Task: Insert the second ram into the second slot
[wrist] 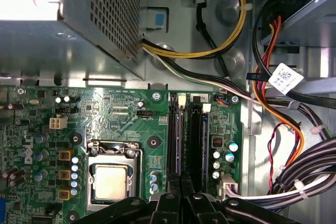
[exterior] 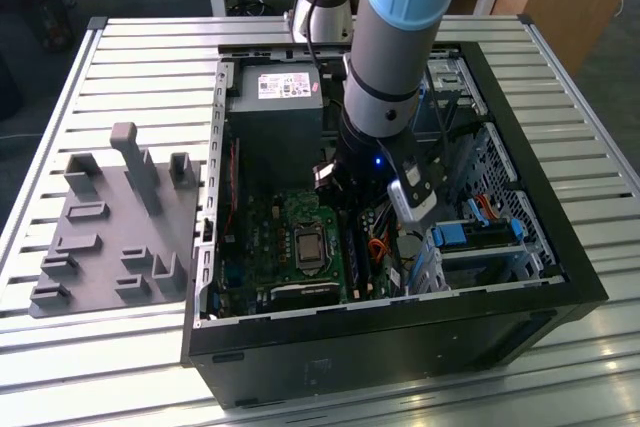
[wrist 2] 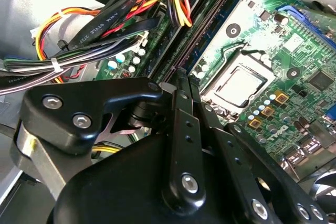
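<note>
the gripper (exterior: 352, 209) is hanging inside the open computer case (exterior: 560, 247), just above the motherboard (wrist: 121, 114) beside the processor socket (wrist: 111, 181). its fingers (wrist 2: 184, 95) are pressing together (nothing visible between them) over the memory slots (wrist: 185, 135). in the first wrist view two sticks are already sitting in the slots; the second ram (wrist: 195, 137) is lying farther from the socket.

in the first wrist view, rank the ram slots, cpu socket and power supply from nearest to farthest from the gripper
1. ram slots: directly ahead of the gripper.
2. cpu socket: on the board, off to one side of the slots.
3. power supply: beyond the motherboard's far edge.
</note>
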`<state>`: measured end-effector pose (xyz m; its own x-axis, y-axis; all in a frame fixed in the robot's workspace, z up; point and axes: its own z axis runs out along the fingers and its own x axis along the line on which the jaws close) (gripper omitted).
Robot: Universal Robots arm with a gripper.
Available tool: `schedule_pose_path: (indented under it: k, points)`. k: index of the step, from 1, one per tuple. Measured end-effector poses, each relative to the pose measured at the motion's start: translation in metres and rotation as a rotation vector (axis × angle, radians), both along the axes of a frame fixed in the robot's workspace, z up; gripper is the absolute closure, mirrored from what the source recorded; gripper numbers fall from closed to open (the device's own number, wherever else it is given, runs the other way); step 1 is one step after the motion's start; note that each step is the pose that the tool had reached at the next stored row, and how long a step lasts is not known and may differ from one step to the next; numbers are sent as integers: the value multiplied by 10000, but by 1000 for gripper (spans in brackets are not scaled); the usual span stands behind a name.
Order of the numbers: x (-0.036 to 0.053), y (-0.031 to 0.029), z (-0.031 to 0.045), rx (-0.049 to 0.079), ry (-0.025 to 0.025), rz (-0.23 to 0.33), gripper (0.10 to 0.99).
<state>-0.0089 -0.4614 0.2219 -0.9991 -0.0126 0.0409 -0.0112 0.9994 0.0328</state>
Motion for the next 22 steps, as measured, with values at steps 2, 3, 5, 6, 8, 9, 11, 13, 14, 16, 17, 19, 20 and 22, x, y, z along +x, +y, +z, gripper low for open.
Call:
schedule_pose_path:
  k: [2,3,5,6,8,9,11,13,14,16,17,19,20,22]
  points:
    - [4,-3,0,-1,2,-36,965]
    - [5,-3,1,-2,2,-58,965]
    - [6,-4,0,0,2,-92,965]
    - [8,-5,1,-1,2,-110,965]
    - [16,-5,0,-1,2,-174,965]
    - [19,-5,0,-1,2,-215,965]
    - [18,-5,-2,0,2,-251,965]
    - [18,-6,-8,-3,2,-252,965]
    - [19,-5,-13,-1,2,-251,965]
    - [19,-5,-24,0,2,-251,965]
    - [19,-5,-28,0,2,-251,965]
    - [19,-6,-34,-2,2,-251,965]
    - [19,-5,-34,-3,3,-251,965]
    - [19,-5,-36,-3,2,-251,965]
